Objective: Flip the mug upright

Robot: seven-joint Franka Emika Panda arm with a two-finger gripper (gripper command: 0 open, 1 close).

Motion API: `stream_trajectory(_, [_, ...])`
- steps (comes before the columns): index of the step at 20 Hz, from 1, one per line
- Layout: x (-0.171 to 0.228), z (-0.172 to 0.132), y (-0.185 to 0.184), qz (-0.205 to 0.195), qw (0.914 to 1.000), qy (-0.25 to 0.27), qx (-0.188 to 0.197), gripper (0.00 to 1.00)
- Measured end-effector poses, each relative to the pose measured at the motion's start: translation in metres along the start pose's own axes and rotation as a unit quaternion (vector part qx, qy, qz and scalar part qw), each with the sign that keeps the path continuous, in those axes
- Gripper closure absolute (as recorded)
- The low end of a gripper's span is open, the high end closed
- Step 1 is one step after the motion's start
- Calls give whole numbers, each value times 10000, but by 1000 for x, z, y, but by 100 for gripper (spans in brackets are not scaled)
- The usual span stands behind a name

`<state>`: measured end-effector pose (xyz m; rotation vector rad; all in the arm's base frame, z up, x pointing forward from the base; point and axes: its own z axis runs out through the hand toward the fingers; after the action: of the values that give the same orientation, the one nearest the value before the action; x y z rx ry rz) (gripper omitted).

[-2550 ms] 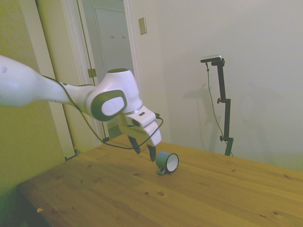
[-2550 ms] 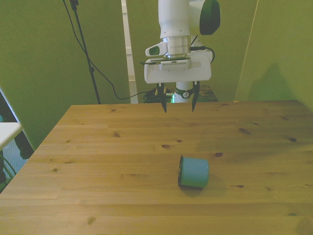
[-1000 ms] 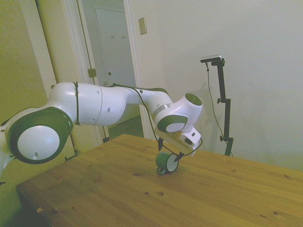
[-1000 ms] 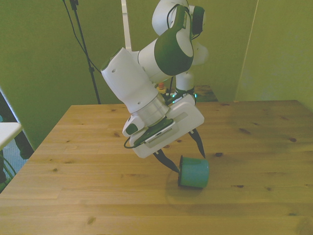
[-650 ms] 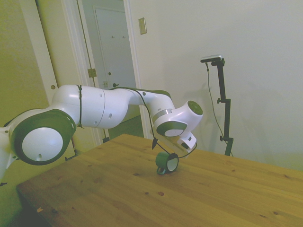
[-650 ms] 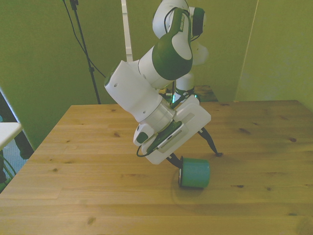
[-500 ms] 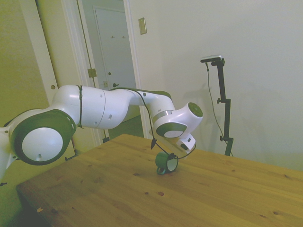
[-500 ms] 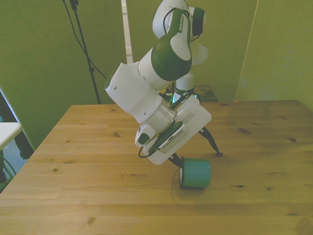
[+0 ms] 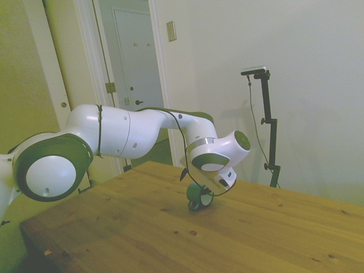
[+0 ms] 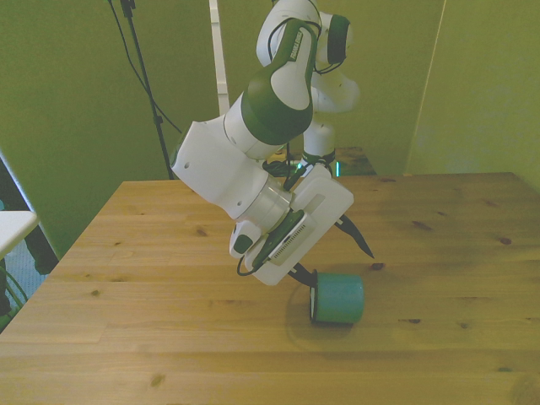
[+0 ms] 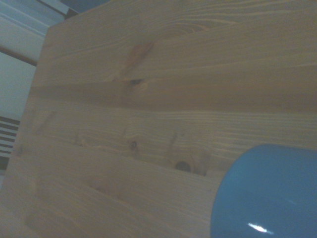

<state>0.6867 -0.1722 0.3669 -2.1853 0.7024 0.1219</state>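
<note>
One mug (image 10: 338, 299) lies on its side on your wooden surface (image 10: 152, 321), toward the front view's right. Your claw (image 10: 332, 259) sits tilted above it, fingers spread wide: one tip is at the mug's rim end, the other well apart from it, gripping nothing.

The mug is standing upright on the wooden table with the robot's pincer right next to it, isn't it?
Not quite. The mug lies on its side on the wooden table, not upright; the front view shows its round wall facing up. The pincer is indeed right next to it, with its fingers spread open.
</note>
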Motion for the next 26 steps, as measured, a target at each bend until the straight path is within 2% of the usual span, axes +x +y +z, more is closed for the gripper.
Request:
stream_trajectory(7, [3, -5, 0, -100, 9998, 4, 191, 100])
stream_trajectory(26, [20, 5, 0, -196, 9994, -155, 246, 100])
